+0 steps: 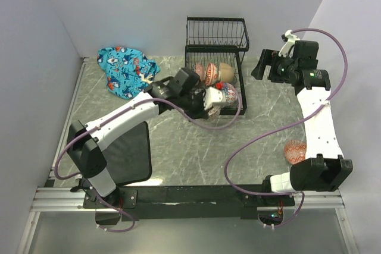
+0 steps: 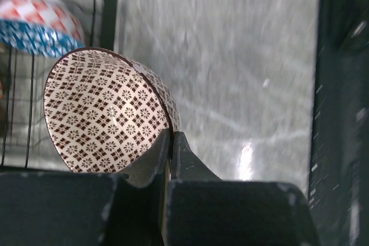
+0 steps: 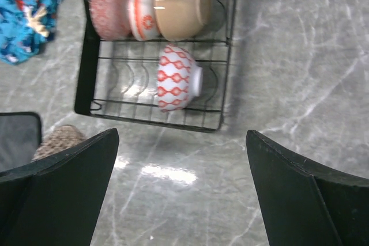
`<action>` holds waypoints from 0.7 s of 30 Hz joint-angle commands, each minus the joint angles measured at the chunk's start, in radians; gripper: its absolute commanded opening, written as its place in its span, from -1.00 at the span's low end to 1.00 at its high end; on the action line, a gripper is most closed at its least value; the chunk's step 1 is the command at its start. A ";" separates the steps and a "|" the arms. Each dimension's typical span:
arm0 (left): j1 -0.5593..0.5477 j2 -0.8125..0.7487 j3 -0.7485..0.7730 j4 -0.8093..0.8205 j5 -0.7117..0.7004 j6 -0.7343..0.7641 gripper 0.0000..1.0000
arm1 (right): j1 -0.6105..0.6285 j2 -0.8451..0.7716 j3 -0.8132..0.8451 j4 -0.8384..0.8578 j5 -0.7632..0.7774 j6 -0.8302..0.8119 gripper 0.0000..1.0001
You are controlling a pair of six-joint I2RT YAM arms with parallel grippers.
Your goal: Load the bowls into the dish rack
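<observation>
Beside the dish rack's near edge, top view: the left end effector [image 1: 208, 97] is pinching the rim of the brown dotted bowl [image 1: 217, 99], which is hanging on edge just short of the lower tier of the dish rack [image 1: 215, 25]. The right end effector [image 1: 262, 63] is hovering to the rack's right. The salmon-orange bowl [image 1: 296, 151] is lying on the surface [image 1: 190, 147], well apart from the rack and nearer the right arm.

Left wrist view: the fingers [image 2: 173, 154] are closed on the bowl's rim. The bowl's mouth is facing the camera, and the rack wires are lying just beyond it.

Right wrist view: the right end effector [image 3: 181, 136] is standing wide open, holding nothing. Four bowls are sitting in the rack. The next slot is probably lying straight ahead of the held bowl.
</observation>
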 commanded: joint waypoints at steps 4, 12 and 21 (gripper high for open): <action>0.144 0.065 0.101 0.245 0.322 -0.385 -0.98 | -0.013 0.003 -0.025 0.014 0.080 -0.040 0.98; 0.317 0.161 -0.037 1.038 0.522 -1.170 -0.98 | -0.016 0.009 -0.028 -0.003 0.189 -0.121 0.98; 0.367 0.307 -0.156 1.579 0.448 -1.737 -0.98 | -0.024 0.030 -0.062 -0.003 0.303 -0.193 0.98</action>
